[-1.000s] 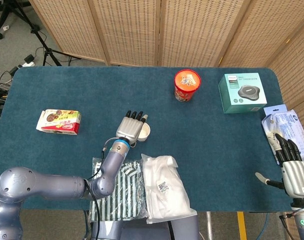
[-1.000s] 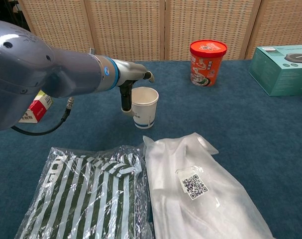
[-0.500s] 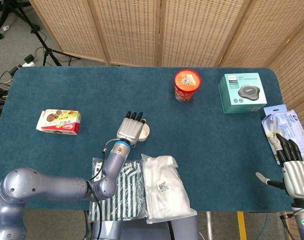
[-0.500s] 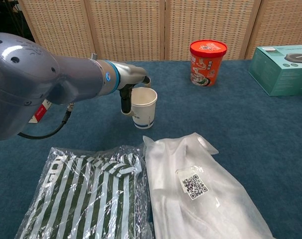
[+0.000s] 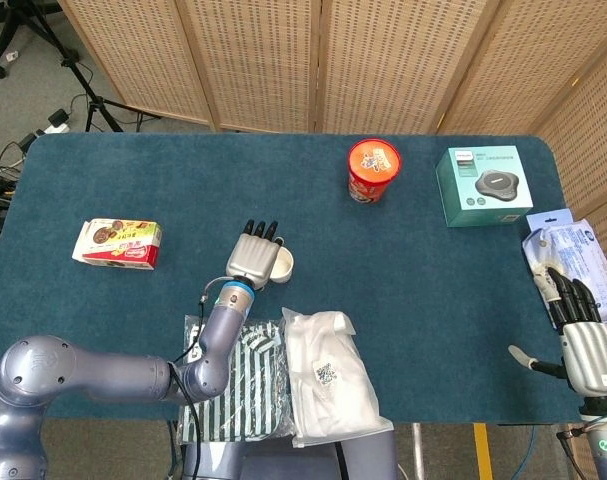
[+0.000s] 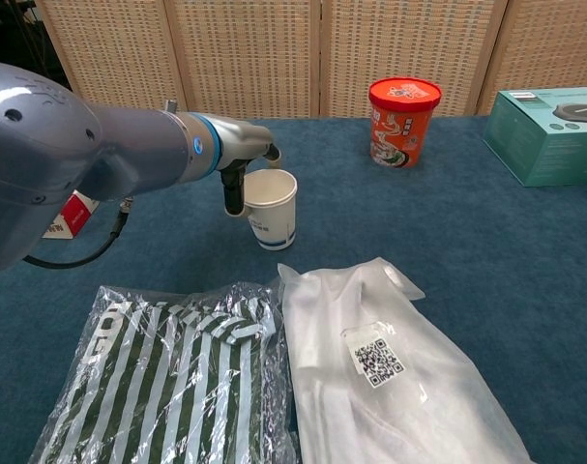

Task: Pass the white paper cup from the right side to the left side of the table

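Observation:
The white paper cup (image 5: 282,265) (image 6: 272,209) with a blue band near its base is at the table's middle, leaning slightly in the chest view. My left hand (image 5: 253,257) (image 6: 239,166) grips it from the left, thumb down the cup's near-left side and fingers over the far rim. I cannot tell whether the cup's base touches the cloth. My right hand (image 5: 581,334) hovers at the table's front right edge, far from the cup, fingers spread and holding nothing. It does not show in the chest view.
A red noodle tub (image 5: 373,170) (image 6: 403,121) and a teal box (image 5: 483,186) (image 6: 549,133) stand at the back right. A snack box (image 5: 118,243) lies at the left. A striped bag (image 5: 233,385) (image 6: 167,377) and a white bag (image 5: 328,375) (image 6: 390,367) lie at the front.
My left hand has carried the cup a little to the left, and the cup now leans slightly. The right hand has barely moved.

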Tool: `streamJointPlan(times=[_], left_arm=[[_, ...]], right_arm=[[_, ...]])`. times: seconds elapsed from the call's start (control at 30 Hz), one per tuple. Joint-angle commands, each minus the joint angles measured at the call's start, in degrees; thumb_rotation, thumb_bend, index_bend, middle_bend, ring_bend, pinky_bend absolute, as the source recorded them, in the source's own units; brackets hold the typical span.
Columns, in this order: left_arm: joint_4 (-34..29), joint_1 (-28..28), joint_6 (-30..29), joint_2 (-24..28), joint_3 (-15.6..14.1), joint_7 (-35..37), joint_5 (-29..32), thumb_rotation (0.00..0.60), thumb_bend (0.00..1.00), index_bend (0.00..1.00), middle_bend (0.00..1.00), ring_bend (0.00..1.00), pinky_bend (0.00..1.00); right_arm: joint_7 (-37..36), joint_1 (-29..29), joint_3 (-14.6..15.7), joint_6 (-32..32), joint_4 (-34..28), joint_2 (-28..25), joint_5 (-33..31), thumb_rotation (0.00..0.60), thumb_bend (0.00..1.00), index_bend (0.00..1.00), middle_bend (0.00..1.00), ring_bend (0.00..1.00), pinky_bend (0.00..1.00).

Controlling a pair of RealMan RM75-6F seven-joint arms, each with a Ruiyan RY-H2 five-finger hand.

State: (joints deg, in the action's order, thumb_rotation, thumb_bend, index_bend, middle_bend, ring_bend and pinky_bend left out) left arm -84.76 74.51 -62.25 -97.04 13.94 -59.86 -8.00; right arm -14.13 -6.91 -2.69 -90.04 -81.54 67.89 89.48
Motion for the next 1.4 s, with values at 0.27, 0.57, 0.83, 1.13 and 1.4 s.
streamJointPlan(times=[0.27, 0.57, 0.83, 1.13, 1.4], left_arm=[[-0.88, -0.91, -0.95, 1.0, 0.37, 0.27, -0.37, 0.6, 0.38, 0.28, 0.0, 0.0, 0.0], [-5.66, -3.45, -3.81, 8.63, 1.54, 1.31, -1.4, 0.6, 0.38, 0.28, 0.0, 0.0, 0.0], [-7.74, -7.44, -5.52, 16.5, -0.13, 2.27, -2.86, 0.6, 0.37, 0.28, 0.0, 0.0, 0.0], [-3.45, -13.61, 0.3, 24.09, -2.12, 8.06, -4.78, 0.6, 0.37, 0.29, 0.0, 0.0, 0.0], [7.5, -16.73, 9.58, 25.53, -3.37, 13.14, -6.36, 0.6, 0.37, 0.29, 0.0, 0.0, 0.0]], right_arm=[[-0.01, 0.22, -0.32, 0.17, -0.12, -0.09, 0.08, 0.6, 0.05, 0.0, 0.0, 0.0, 0.0], [0.31, 0.36, -0.49, 0.56, -0.12, -0.08, 0.06, 0.6, 0.05, 0.0, 0.0, 0.0, 0.0], [1.01, 0.36, -0.34, 1.2, -0.49, -0.17, 0.33, 0.6, 0.05, 0.0, 0.0, 0.0, 0.0], [3.42, 0.14, -0.27, 2.48, -1.35, 0.13, 0.15, 0.6, 0.05, 0.0, 0.0, 0.0, 0.0], [6.26, -0.2, -1.11, 4.46, -1.41, 0.92, -2.27, 0.6, 0.05, 0.0, 0.0, 0.0, 0.0]])
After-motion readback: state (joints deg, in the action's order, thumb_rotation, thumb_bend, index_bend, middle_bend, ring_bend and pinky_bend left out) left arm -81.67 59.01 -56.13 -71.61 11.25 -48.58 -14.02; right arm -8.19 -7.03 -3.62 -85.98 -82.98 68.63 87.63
